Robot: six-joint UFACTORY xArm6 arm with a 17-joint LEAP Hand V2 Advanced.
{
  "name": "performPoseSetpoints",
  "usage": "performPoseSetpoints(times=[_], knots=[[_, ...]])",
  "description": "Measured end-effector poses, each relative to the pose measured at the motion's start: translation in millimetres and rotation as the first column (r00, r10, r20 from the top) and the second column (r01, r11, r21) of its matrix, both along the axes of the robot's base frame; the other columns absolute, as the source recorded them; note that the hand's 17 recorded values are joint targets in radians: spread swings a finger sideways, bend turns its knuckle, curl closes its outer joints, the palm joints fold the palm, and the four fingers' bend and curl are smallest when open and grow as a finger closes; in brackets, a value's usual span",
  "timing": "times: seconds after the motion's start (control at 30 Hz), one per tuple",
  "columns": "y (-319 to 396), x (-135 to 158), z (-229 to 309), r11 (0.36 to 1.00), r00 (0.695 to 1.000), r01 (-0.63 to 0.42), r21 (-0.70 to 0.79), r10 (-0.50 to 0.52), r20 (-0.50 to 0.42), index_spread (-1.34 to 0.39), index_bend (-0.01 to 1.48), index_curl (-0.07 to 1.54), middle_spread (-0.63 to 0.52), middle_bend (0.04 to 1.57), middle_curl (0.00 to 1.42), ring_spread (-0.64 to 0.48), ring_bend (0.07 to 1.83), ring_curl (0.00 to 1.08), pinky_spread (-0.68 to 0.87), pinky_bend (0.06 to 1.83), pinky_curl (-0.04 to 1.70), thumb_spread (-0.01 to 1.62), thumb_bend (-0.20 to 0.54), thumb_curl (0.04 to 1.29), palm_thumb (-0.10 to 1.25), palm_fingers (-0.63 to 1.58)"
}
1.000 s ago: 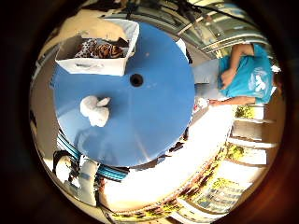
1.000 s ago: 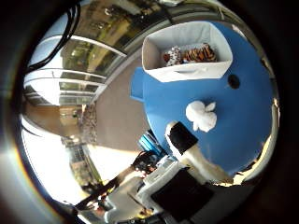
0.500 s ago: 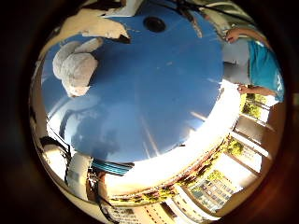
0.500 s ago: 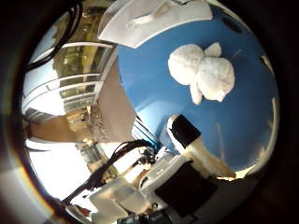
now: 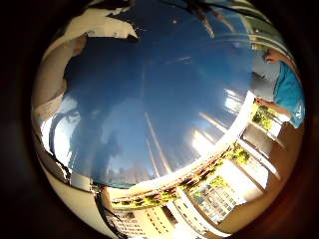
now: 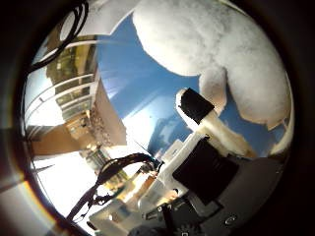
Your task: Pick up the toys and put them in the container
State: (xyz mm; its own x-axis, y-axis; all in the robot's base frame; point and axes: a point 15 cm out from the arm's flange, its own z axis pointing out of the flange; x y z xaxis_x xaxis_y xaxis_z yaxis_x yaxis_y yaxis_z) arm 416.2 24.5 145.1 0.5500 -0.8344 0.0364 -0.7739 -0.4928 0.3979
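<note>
1. Table [image 5: 164, 99]: the blue top fills the little finger side palm view, so the palm is judged to be close to it. Risk: further descent could drive the hand into the surface. Cause: little clearance appears to remain.
2. White plush toy [image 6: 216, 54]: it lies on the table and fills much of the thumb side palm view, close to the palm. Risk: the soft body may compress, roll or slide instead of being trapped. Cause: contact off its middle, or a push along the smooth top.
3. Hand [image 6: 206, 157]: one finger, black-tipped, extends toward the toy, its tip just beside a limb; contact cannot be confirmed. No fingers are seen curled round the toy, so the hand is read as spread. Risk: a grasp on one limb only, leaving the toy dangling and liable to drop. Cause: closing before the palm is centred.
4. Container: only part of its white side shows, at the upper left of the thumb side palm view. Risk: a misjudged carry path.
</note>
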Motion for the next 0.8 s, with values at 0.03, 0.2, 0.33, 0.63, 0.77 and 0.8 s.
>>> performPoseSetpoints(times=[0.03,0.2,0.33,0.63,0.77,0.8], knots=[[-1,1,-1,1.0,1.0,-0.014,-0.026,0.014,0.001,-0.12,0.17,0.27,-0.04,0.3,0.39,0.26,0.75,0.33,0.48,0.95,0.18,1.1,-0.034,0.33,0.55,0.84],[4,1,-1,0.999,0.999,-0.039,-0.033,0.039,0.008,-0.31,0.1,0.23,-0.12,0.73,0.61,0.13,1.13,0.51,0.41,1.12,0.28,1.09,0.028,0.42,0.74,1.05],[-3,8,19,1.0,0.998,-0.006,-0.002,0.006,0.061,-0.44,0.24,0.23,-0.18,0.89,0.74,0.05,1.27,0.6,0.36,1.27,0.35,1.05,0.058,0.49,0.89,1.1],[3,-31,56,0.992,0.995,0.094,0.09,-0.092,-0.027,-0.74,0.5,0.29,-0.24,1.08,0.96,-0.05,1.39,0.7,0.22,1.56,0.52,1.04,0.07,0.65,1.01,1.03],[6,-48,101,0.991,0.993,0.096,0.097,-0.088,-0.075,-0.83,0.59,0.33,-0.25,1.11,1.02,-0.07,1.43,0.73,0.18,1.6,0.56,1.04,0.046,0.7,1.0,0.98],[8,-48,112,0.991,0.994,0.088,0.102,-0.08,-0.073,-0.85,0.6,0.34,-0.25,1.12,1.02,-0.08,1.43,0.73,0.18,1.6,0.57,1.04,0.043,0.71,1.0,0.98]])
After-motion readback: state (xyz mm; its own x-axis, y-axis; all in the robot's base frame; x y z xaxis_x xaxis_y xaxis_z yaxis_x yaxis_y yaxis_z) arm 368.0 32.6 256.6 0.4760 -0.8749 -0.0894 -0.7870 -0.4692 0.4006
